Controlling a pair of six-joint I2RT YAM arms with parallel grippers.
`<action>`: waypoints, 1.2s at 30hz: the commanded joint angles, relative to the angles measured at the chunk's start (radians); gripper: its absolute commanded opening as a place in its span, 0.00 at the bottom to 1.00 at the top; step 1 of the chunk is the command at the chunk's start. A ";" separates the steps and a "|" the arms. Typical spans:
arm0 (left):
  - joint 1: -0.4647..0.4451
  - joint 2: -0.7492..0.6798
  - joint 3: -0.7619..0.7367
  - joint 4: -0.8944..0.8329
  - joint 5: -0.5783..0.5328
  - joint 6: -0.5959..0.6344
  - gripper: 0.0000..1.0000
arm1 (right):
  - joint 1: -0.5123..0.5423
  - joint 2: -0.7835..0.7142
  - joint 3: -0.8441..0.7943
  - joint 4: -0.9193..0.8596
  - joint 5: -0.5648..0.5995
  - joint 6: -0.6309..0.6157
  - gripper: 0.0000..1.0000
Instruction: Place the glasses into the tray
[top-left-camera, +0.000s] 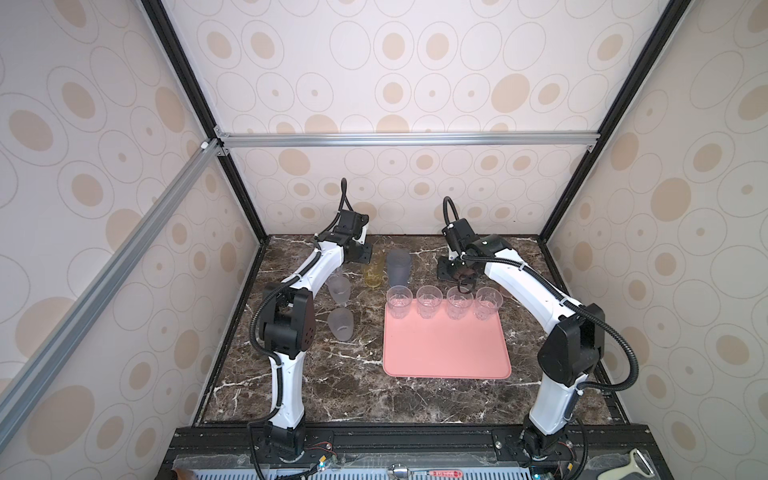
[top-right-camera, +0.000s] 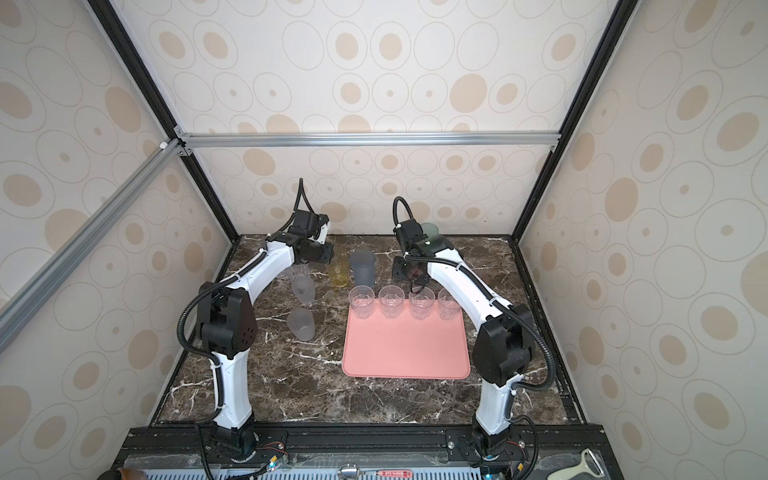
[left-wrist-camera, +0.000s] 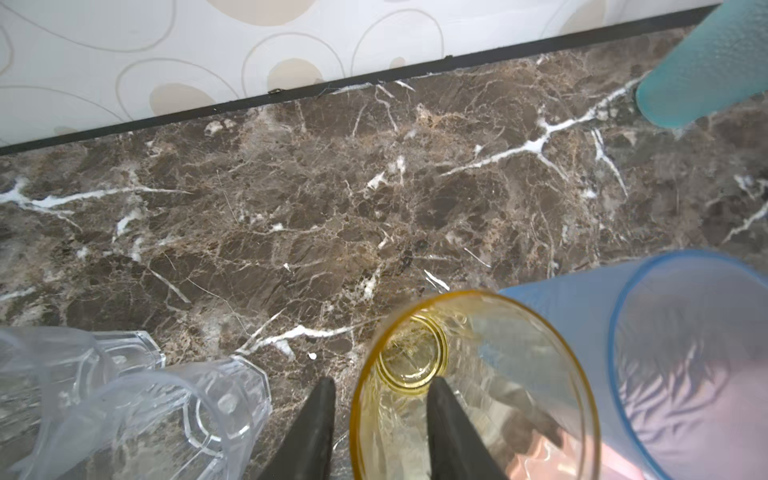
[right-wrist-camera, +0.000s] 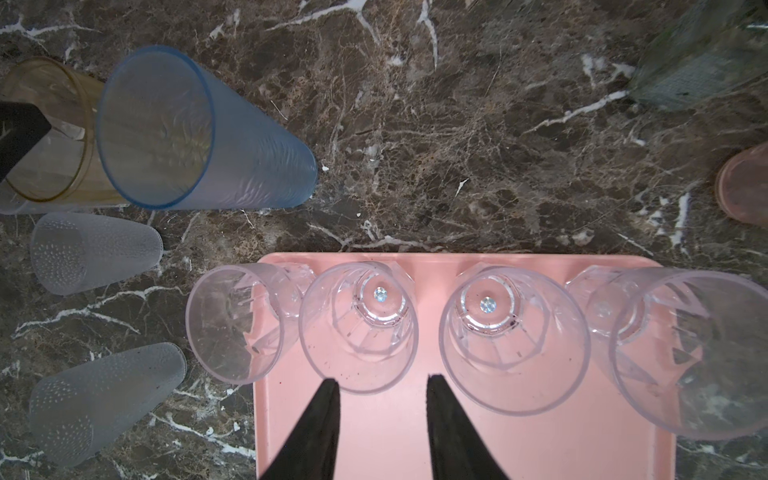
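The salmon-pink tray (top-left-camera: 446, 353) (right-wrist-camera: 386, 432) lies right of centre, with several clear faceted glasses (top-left-camera: 400, 301) in a row along its far edge. Behind it stand an amber glass (top-left-camera: 373, 272) (left-wrist-camera: 478, 395) and a blue-purple glass (top-left-camera: 399, 268) (left-wrist-camera: 685, 353), side by side. My left gripper (left-wrist-camera: 382, 382) is open and straddles the amber glass's rim, one finger inside and one outside. My right gripper (right-wrist-camera: 381, 379) hangs open over the tray just in front of the row, holding nothing. Two frosted glasses (top-left-camera: 339, 291) (top-left-camera: 340, 325) stand left of the tray.
Two more clear faceted glasses (left-wrist-camera: 208, 407) stand close beside the left gripper. A teal glass (right-wrist-camera: 698, 70) and a small pink glass (right-wrist-camera: 744, 187) stand at the back right, near the wall. The near half of the tray holds nothing.
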 joint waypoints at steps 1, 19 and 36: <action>0.002 0.037 0.070 -0.054 -0.022 0.015 0.31 | 0.006 0.001 -0.003 -0.031 0.017 0.004 0.37; 0.003 -0.038 0.037 -0.055 -0.059 0.046 0.01 | 0.009 -0.011 -0.006 -0.025 0.024 0.012 0.37; -0.021 -0.479 -0.340 0.247 -0.238 -0.157 0.00 | 0.251 -0.133 0.036 0.163 0.299 0.083 0.36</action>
